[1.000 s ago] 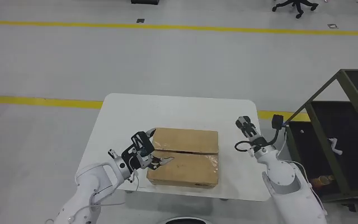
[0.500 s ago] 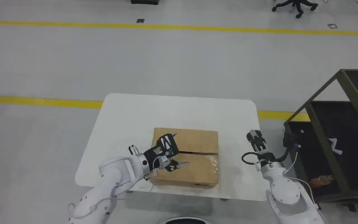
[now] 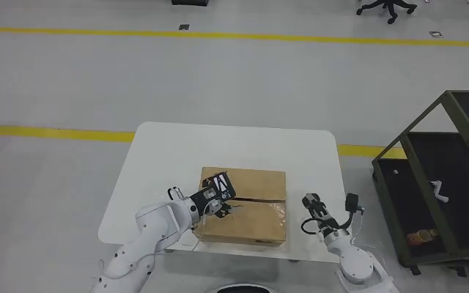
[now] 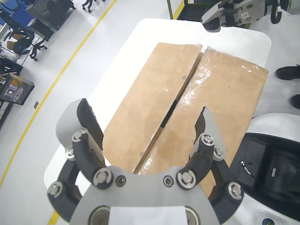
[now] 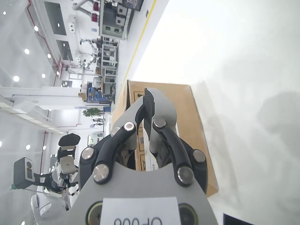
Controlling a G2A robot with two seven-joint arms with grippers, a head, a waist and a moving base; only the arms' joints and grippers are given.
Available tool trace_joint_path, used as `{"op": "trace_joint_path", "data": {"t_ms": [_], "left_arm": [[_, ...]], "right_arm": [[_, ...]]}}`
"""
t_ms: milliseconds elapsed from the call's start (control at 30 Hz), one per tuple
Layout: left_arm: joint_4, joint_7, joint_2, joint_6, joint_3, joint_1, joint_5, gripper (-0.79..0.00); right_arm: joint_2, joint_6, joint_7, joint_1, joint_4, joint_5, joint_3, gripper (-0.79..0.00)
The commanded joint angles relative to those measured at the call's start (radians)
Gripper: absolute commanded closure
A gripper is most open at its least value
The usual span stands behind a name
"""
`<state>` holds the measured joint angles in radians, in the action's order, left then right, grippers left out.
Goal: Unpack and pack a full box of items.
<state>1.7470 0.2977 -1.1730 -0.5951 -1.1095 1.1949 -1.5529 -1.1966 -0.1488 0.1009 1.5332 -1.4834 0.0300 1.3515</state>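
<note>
The left gripper (image 4: 147, 118) is holding its jaws wide apart with nothing between them. Its dark pads (image 4: 90, 118) are standing on either side of the seam (image 4: 185, 87) that is running lengthwise between the two closed flaps (image 4: 229, 80) of the cardboard box (image 3: 245, 205). In the top view this gripper is hovering over the box's left end; whether its fingertips are touching the card cannot be told. The seam is gaping slightly, and clear tape is shining along it.

The right gripper (image 5: 148, 108) is keeping its jaws pressed together, gripping nothing. It is pointing toward the box's right end, near it but apart from it, above the worktop's near right corner.

The box is lying flat on the white worktop (image 3: 220, 146), on its near half. Its long side is running along the near edge, and it is sitting slightly right of the middle. A green cart (image 3: 410, 126) is standing on the floor beyond the worktop's right edge.
</note>
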Motion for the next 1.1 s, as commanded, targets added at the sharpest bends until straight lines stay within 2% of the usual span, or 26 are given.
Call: {"op": "trace_joint_path", "data": {"t_ms": [0,467,567,633,833,1067], "left_arm": [[0.000,0.000,0.000,0.000,0.000,0.000,0.000,-0.785],[-0.007,0.006,-0.002,0.018,0.010,0.004,0.004,-0.785],[-0.031,0.039,-0.007,0.008,0.041,-0.023,-0.014,-0.785],[-0.041,0.090,-0.009,-0.001,0.072,-0.053,-0.086,-0.785],[-0.101,0.136,-0.025,0.064,0.138,-0.108,-0.178,-0.785],[-0.161,0.165,-0.039,0.091,0.194,-0.153,-0.280,-0.785]], "right_arm": [[-0.004,-0.011,0.022,-0.017,0.018,-0.003,-0.023,0.000],[-0.023,-0.022,0.107,-0.089,0.074,-0.013,-0.107,0.000],[-0.024,-0.022,0.095,-0.095,0.074,-0.014,-0.101,0.000],[-0.023,-0.018,0.080,-0.097,0.067,-0.028,-0.087,0.000],[-0.015,-0.010,0.069,-0.088,0.017,-0.060,-0.039,0.000],[-0.013,0.005,0.072,-0.076,-0.025,-0.083,-0.016,0.000]]}}
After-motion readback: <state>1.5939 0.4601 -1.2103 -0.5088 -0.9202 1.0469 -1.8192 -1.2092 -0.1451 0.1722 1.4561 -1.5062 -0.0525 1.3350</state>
